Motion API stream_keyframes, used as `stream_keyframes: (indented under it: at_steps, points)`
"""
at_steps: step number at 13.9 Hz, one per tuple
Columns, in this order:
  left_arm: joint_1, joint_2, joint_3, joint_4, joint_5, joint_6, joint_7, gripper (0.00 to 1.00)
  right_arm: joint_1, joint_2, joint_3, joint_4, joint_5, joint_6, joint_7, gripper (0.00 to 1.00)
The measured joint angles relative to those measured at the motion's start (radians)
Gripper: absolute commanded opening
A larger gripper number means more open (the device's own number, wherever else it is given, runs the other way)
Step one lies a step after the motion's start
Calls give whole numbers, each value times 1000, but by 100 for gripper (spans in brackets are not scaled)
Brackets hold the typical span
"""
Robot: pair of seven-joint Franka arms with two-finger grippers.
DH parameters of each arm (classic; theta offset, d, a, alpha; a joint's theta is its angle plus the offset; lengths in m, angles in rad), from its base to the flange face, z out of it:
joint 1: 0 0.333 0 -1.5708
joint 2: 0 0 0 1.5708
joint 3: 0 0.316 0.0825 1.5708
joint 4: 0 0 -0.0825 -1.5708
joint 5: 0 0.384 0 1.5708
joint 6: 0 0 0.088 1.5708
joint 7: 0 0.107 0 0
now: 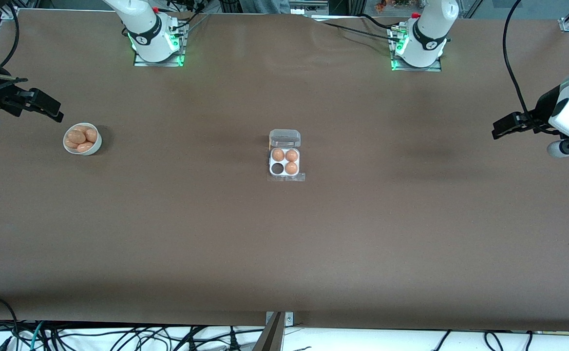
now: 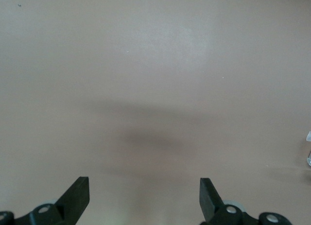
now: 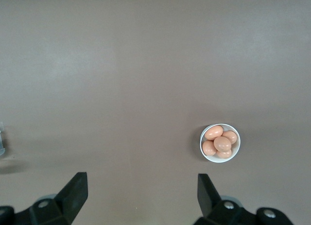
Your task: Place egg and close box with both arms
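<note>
- The right pincer [image 1: 46, 108], black and two-fingered, hangs spread and empty over the worktop [image 1: 284, 243] edge at the right arm's end, just beside the round white bowl [image 1: 95, 144] heaped with smooth orange-brown eggs [image 1: 77, 137].
- The small square white egg box [image 1: 284, 173] sits mid-worktop with its clear hinged lid [image 1: 285, 138] laid open toward the arms' bases; three cells are filled, and the dark empty cell [image 1: 277, 168] is in the row closer to the front camera.
- The left pincer [image 1: 503, 127] waits spread and empty over the edge at the left arm's end.
- Judgement: pick the topmost egg, descending straight, closing gently across its narrow width.
</note>
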Motion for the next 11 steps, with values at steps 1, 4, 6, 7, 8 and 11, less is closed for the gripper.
stream_keyframes:
  at_steps: [1,4,6,7,8,11]
  points:
    - [0,1,-1,0,0,0,0,100,0,0,0,0,0,0,0,100]
    - [-3,5,-4,1,0,0,0,100,0,0,0,0,0,0,0,100]
    - [-3,8,-5,1,0,0,0,100,0,0,0,0,0,0,0,100]
    - [-2,13,-5,2,0,0,0,100,0,0,0,0,0,0,0,100]
    - [-2,20,-4,5,0,2,0,100,0,0,0,0,0,0,0,100]
    - [-3,45,-5,60,0,3,0,100,0,0,0,0,0,0,0,100]
